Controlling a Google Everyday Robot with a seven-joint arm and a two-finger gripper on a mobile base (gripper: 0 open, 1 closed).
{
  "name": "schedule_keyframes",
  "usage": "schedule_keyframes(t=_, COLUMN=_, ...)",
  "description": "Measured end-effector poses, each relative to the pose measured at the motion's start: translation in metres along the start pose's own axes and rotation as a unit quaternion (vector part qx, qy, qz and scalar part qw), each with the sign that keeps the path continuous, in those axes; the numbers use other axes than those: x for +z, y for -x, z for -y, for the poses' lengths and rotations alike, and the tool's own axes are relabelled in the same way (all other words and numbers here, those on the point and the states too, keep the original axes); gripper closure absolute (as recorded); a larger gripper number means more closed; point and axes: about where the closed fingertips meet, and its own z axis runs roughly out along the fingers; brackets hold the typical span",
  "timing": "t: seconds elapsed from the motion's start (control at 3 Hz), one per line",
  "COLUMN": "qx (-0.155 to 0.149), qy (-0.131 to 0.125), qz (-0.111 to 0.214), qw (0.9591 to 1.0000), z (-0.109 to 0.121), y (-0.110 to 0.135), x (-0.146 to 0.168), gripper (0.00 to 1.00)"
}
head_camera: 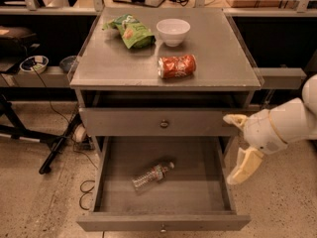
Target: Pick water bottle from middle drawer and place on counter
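Observation:
The water bottle (152, 175) lies on its side on the floor of the open middle drawer (115, 192), cap pointing to the back right. The counter (218, 58) is the cabinet's grey top. My gripper (234, 147) hangs at the right of the cabinet, beside the drawer's right wall and above floor level. Its two cream fingers (243, 166) are spread apart and hold nothing. It is well to the right of the bottle and does not touch it.
On the counter lie a red-orange soda can (177, 66), a white bowl (173, 30) and a green chip bag (130, 30). The upper drawer front (163, 123) is shut. Stand legs and cables (59, 143) are on the floor at left.

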Motion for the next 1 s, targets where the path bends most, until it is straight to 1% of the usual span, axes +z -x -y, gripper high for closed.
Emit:
schedule_keyframes(t=0.33, qx=0.007, qy=0.008, qz=0.016, qw=0.9998, z=-0.002, y=-0.004, x=0.008, gripper=0.00)
schedule_keyframes(t=0.67, qx=-0.001, qy=0.013, qz=0.037, qw=0.9992, z=0.007, y=0.005, x=0.029, gripper=0.00)
schedule_keyframes(t=1.0, qx=-0.009, qy=0.001, qz=0.052, qw=0.9986, z=0.021, y=0.023, x=0.071, gripper=0.00)
